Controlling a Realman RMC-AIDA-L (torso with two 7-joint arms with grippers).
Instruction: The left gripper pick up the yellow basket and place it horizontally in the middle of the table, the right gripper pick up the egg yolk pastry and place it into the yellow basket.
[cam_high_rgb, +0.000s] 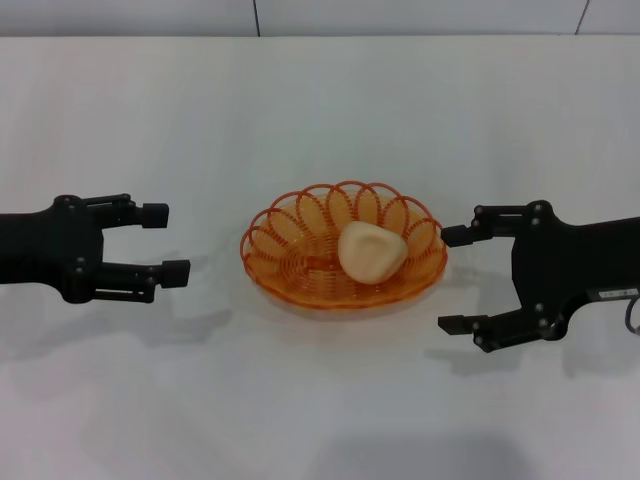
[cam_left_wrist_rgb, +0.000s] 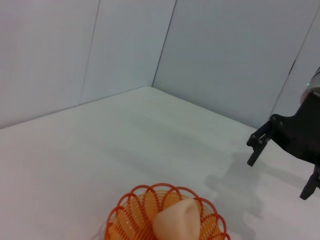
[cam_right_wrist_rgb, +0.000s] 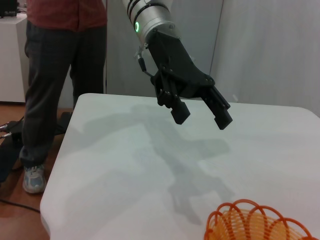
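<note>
The yellow basket (cam_high_rgb: 343, 249) lies flat in the middle of the white table (cam_high_rgb: 320, 110). The egg yolk pastry (cam_high_rgb: 371, 250) rests inside it, toward its right side. My left gripper (cam_high_rgb: 164, 241) is open and empty, to the left of the basket and apart from it. My right gripper (cam_high_rgb: 452, 279) is open and empty, just right of the basket's rim. The left wrist view shows the basket (cam_left_wrist_rgb: 125, 215), the pastry (cam_left_wrist_rgb: 176, 222) and the right gripper (cam_left_wrist_rgb: 280, 172). The right wrist view shows the basket's rim (cam_right_wrist_rgb: 240, 215) and the left gripper (cam_right_wrist_rgb: 202, 113).
A person (cam_right_wrist_rgb: 65, 55) in dark trousers stands beyond the table's left edge (cam_right_wrist_rgb: 60, 150). Pale wall panels (cam_left_wrist_rgb: 225, 55) close the far side of the table.
</note>
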